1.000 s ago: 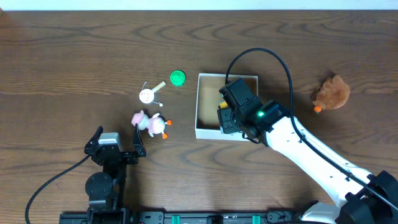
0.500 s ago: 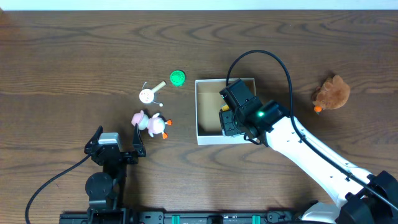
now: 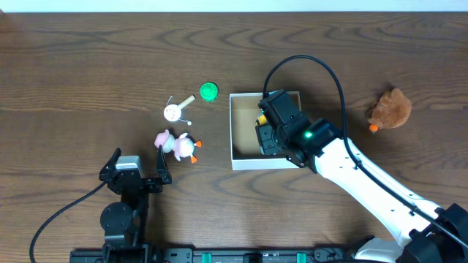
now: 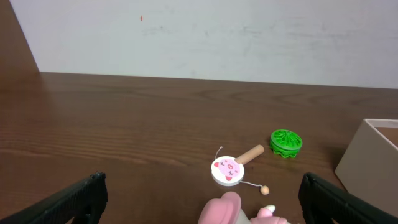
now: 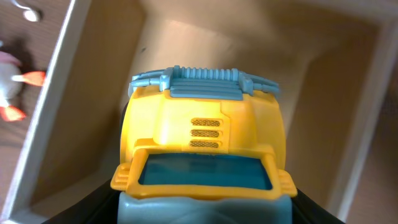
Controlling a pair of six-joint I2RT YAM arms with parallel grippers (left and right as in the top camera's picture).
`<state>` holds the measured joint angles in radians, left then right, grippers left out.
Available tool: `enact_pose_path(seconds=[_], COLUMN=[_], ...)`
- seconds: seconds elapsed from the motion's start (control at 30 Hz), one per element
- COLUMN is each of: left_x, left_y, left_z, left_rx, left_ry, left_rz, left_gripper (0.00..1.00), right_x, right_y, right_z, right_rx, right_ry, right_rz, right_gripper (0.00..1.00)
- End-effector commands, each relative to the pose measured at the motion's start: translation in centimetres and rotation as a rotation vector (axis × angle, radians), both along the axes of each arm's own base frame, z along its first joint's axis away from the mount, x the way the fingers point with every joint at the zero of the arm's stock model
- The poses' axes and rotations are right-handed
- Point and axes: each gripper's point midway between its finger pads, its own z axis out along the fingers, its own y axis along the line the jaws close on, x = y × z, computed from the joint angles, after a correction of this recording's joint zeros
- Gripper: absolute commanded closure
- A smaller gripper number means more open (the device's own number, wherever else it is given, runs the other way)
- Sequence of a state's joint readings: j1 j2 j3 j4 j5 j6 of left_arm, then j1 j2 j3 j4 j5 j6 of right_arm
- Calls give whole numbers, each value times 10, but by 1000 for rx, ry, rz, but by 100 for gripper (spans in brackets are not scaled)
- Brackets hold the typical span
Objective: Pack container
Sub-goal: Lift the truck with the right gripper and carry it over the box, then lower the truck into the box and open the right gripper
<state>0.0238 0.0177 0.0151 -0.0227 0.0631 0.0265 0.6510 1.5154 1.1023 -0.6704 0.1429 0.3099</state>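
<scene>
left gripper (image 3: 139, 161): low, jaws wide apart | right gripper (image 3: 263, 124): arm outstretched, jaws clamping yellow toy (image 5: 205, 137)

container (image 3: 256, 162): white walls, brown floor. toy vehicle (image 5: 202, 149): yellow body, blue-grey grille, blue window. disc (image 3: 209, 91): green, ribbed. drum toy (image 4: 226, 170): white, pink pig face, tan handle. duck figures (image 3: 183, 148): pink and white, orange feet. plush (image 3: 390, 109): brown, orange spot. table (image 3: 88, 66): dark brown woodgrain.

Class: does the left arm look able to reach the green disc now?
Probably yes: the left gripper is open and empty, and the green disc lies uncovered; only the pink toys sit between, low enough to pass over.
</scene>
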Motion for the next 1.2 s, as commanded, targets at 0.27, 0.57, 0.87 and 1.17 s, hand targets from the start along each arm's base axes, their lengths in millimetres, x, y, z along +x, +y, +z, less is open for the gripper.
enact_pose_path(seconds=[0.27,0.57,0.87,1.17], left_x=[-1,-1,-1,-1], left_y=[-1,-1,-1,-1], left_z=[-16,-16,-16,-16], left_rx=[-3,-3,-3,-3], left_ry=[53,53,53,53], left_rz=[-7,-7,-7,-7], left_gripper=[2,2,2,2], right_x=[27,29,27,29], right_y=[-5,2,5,3], right_z=[29,32,31,27], right_rx=[-283,-275,-328,-351], right_ry=[-231,-257,-274,-270], right_rz=[390,443,561,586], right_gripper=[45,37,42,49])
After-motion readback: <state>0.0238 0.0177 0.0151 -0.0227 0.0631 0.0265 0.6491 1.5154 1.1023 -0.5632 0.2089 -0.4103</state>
